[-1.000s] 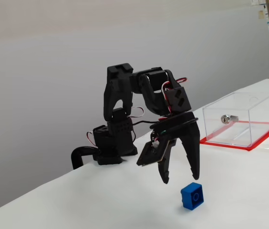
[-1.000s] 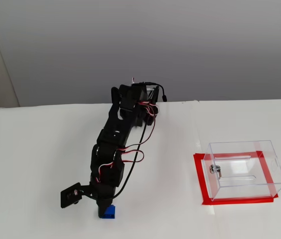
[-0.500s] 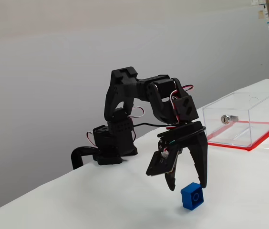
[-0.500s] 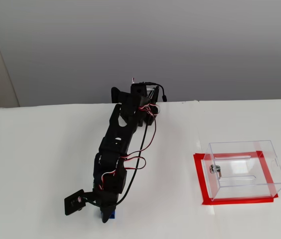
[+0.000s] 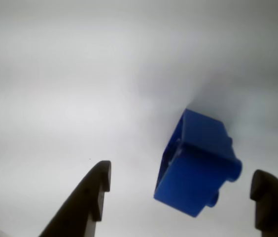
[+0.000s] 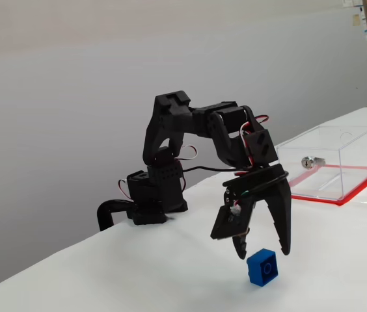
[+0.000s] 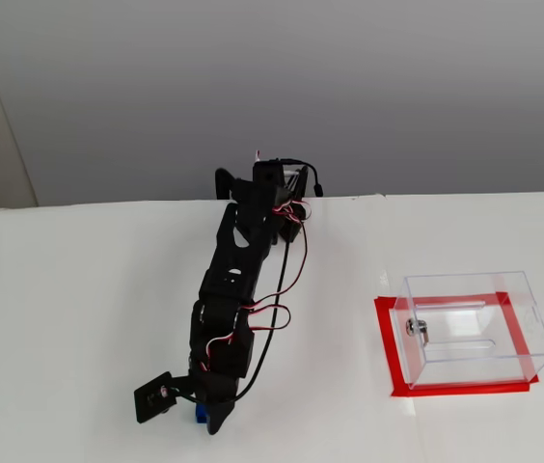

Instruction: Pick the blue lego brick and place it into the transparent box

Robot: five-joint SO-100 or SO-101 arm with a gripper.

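Your end effector (image 5: 178,190) stands open just above the blue lego brick (image 5: 196,163), its two dark fingers (image 5: 87,197) spread to either side of the brick in the wrist view and touching nothing. The brick lies tilted on the white surface (image 5: 80,74), studs facing sideways. In a fixed view the end effector (image 6: 261,250) hangs tips-down right over the brick (image 6: 262,267), one finger behind it. Past the brick, well apart from it, the transparent box (image 6: 327,161) sits on its red base border (image 6: 359,188); you can see only the silver lock cylinder (image 6: 312,161) on its wall. In another fixed view the arm (image 7: 238,289) covers most of the brick (image 7: 198,416), and the box (image 7: 475,328) lies far off to the right.
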